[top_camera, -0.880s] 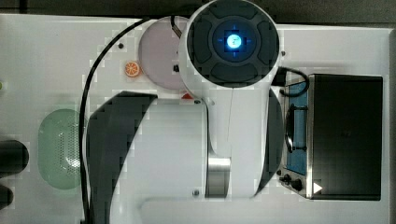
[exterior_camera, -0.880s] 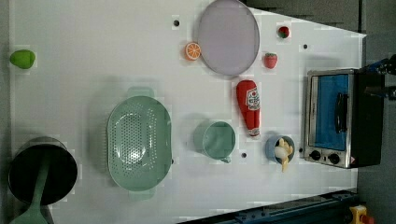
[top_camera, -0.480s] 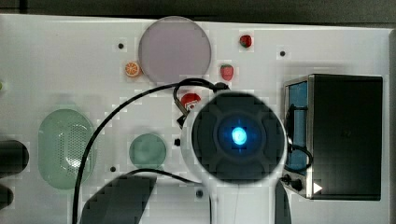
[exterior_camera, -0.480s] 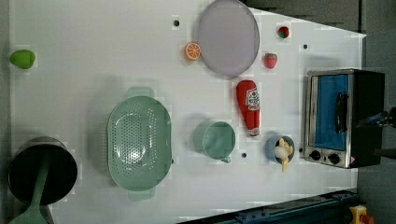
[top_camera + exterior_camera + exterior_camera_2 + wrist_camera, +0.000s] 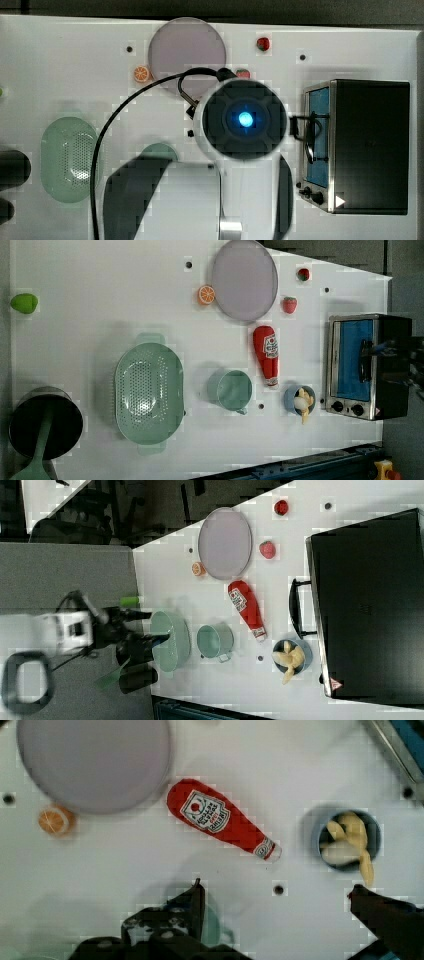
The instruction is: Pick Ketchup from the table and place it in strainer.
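The Ketchup (image 5: 266, 355), a red bottle with a white label, lies flat on the white table between the purple plate and the blue bowl. It also shows in the right view (image 5: 246, 606) and the wrist view (image 5: 220, 822). In the top view my arm's round wrist (image 5: 244, 119) covers it. The pale green strainer (image 5: 148, 392) sits well apart from it, beyond the green cup, and holds nothing; the top view has it too (image 5: 67, 160). My gripper (image 5: 280, 912) hangs high above the table, open, with nothing between its fingers (image 5: 196, 901). The bottle lies clear of them.
A toaster oven (image 5: 367, 365) stands at the left view's right. Near the Ketchup are a purple plate (image 5: 244, 279), a green cup (image 5: 231, 389), a blue bowl of chips (image 5: 299, 399), two strawberries (image 5: 289, 305) and an orange slice (image 5: 205, 294). A black pot (image 5: 42, 422) sits beside the strainer.
In the top view my wrist swung from the plate area down toward the top view's bottom, then slightly back up, now over the Ketchup. The objects on the table have not moved.
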Tool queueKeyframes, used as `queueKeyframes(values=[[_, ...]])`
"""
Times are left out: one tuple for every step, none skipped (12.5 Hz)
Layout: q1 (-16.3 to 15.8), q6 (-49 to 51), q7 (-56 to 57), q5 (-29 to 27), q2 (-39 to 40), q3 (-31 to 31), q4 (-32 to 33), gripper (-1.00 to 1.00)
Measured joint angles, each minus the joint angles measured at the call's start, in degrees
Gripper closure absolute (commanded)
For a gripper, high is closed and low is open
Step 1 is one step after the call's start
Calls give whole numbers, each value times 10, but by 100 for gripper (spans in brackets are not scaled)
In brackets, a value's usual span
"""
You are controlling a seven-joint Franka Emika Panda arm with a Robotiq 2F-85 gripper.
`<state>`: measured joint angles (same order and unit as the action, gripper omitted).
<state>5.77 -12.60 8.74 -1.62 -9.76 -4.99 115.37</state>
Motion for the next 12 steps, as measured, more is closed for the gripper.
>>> queueKeyframes(values=[[0, -21, 44, 0, 24, -2, 9, -100], [1, -47, 94, -2, 48, -1, 20, -100], [1, -73, 150, -2, 71, 2, 37, -100], [1, -99, 203, -2, 90, 4, 56, -100], [1, -137, 248, -2, 103, 6, 84, -100], [1, -165, 291, -2, 114, 6, 107, -100], [2, -186, 329, -1, 129, 5, 121, -100], [3, -217, 361, -1, 146, 0, 132, -100], [0, -253, 389, -1, 160, -1, 142, -100], [-4, -280, 407, 1, 176, -1, 145, -100], [-7, -314, 415, 3, 192, -2, 149, -100], [-8, -348, 418, 3, 202, -5, 159, -100]])
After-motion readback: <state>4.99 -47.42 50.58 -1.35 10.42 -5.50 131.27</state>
